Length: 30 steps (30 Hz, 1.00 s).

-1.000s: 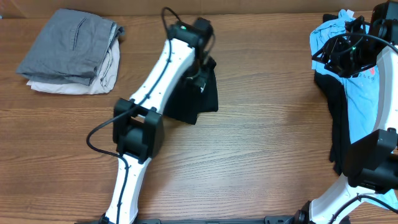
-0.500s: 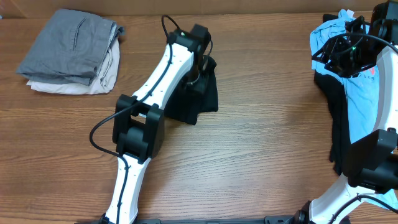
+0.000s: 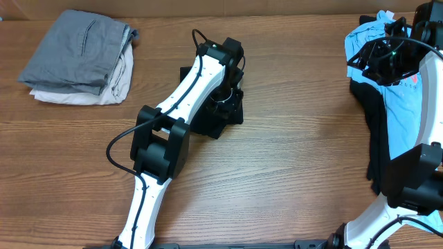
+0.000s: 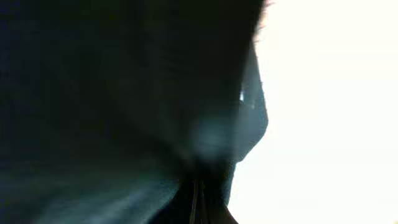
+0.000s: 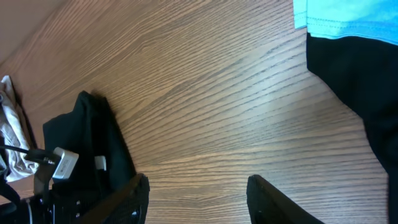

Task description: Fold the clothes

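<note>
At far left the grey and cream stack (image 3: 79,55) is lying folded on the surface (image 3: 291,180). At centre the black T-shirt (image 3: 232,114) is lying bunched under the left gripper (image 3: 223,97), whose jaws are closed. The shirt is judged light, limp and easily creased, best pinched at a hem or shoulder edge, and its partly hidden long axis is appearing to run far-to-near. At right the right gripper (image 5: 199,199) is hovering by the light blue tee (image 3: 405,104), jaws spread and empty.

right end effector (image 5: 198,183) with jaws spread apart
</note>
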Each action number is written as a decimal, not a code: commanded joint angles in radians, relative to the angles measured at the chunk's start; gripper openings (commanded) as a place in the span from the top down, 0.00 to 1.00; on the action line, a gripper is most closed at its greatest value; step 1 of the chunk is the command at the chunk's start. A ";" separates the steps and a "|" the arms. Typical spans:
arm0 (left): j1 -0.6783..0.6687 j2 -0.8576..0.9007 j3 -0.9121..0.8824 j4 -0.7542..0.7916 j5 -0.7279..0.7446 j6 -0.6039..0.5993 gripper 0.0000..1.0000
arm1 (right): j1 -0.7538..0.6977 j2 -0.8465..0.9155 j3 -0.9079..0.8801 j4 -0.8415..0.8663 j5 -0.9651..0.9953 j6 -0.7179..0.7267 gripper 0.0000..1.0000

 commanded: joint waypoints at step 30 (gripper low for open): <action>-0.098 -0.019 0.275 0.036 -0.392 -0.059 0.03 | 0.001 -0.001 -0.005 0.023 0.008 -0.007 0.27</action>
